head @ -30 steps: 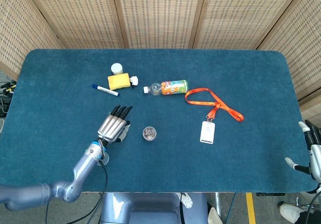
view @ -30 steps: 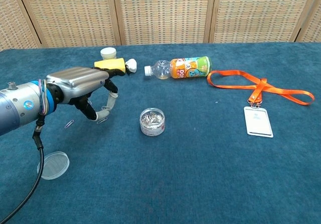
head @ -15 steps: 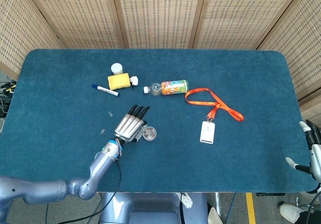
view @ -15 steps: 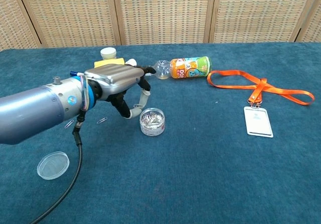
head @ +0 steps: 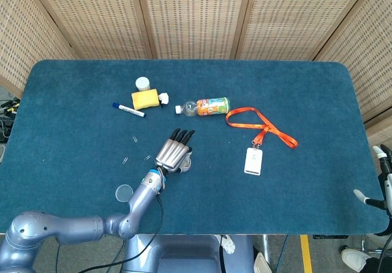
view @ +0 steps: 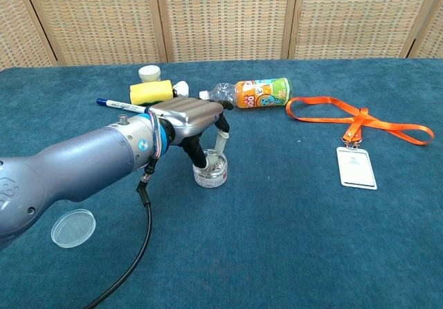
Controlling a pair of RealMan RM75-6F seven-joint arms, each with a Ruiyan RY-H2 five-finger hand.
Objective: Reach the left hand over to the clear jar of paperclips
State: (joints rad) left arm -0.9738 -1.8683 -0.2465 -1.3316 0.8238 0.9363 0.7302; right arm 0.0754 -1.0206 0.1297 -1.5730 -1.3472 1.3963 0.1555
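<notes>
The clear jar of paperclips (view: 210,175) stands open near the middle of the blue table, and only its edge (head: 186,164) peeks out from under my hand in the head view. My left hand (view: 194,118) hovers right over it, palm down, its fingers (view: 221,143) hanging down around the jar's rim. Whether they touch the jar is unclear. The same left hand (head: 174,152) points away from me in the head view. Apart from all this, my right hand (head: 383,183) hangs off the table's right edge, with nothing in it.
The jar's clear lid (view: 73,227) lies near the front left. Loose paperclips (head: 135,140) lie left of the hand. Behind are a marker (view: 118,104), a yellow block (view: 150,91), a lying bottle (view: 259,92), an orange lanyard (view: 356,125) and its badge (view: 356,168).
My left hand has swept rightward across the table, from beside the loose paperclips to directly above the jar. The lid and paperclips it hid are now uncovered.
</notes>
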